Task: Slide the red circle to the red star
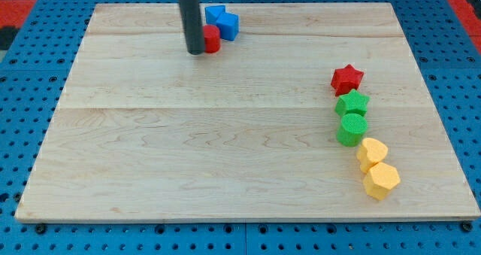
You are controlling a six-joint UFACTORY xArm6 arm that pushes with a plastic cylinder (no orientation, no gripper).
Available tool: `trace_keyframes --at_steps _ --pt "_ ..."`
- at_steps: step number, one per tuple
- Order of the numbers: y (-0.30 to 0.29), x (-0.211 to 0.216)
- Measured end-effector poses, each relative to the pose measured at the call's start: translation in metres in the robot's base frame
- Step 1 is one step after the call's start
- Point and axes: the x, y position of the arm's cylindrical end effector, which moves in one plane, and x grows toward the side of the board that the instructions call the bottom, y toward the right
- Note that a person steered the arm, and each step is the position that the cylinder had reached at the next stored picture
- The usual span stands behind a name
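Note:
The red circle [212,38] sits near the view's top, left of centre, partly hidden behind my rod. My tip [195,51] rests on the board right against the circle's left side. The red star [346,78] lies far to the view's right, at the top of a column of blocks. Two blue blocks [223,21] sit just above and right of the red circle, touching or nearly touching it.
Below the red star stand a green star [352,103], a green circle [351,129], and two yellow blocks [372,152] [382,180] in a line down the right side. The wooden board [188,150] lies on a blue pegboard.

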Motion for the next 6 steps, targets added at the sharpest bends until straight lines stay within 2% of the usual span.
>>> trace_keyframes --at_steps 1,2,3,4,5,6 --pt "-0.063 -0.021" --pt "-0.059 -0.059" --pt "0.03 -0.044" --pt "0.08 0.009" --pt "0.029 0.009" --pt "0.004 0.035"
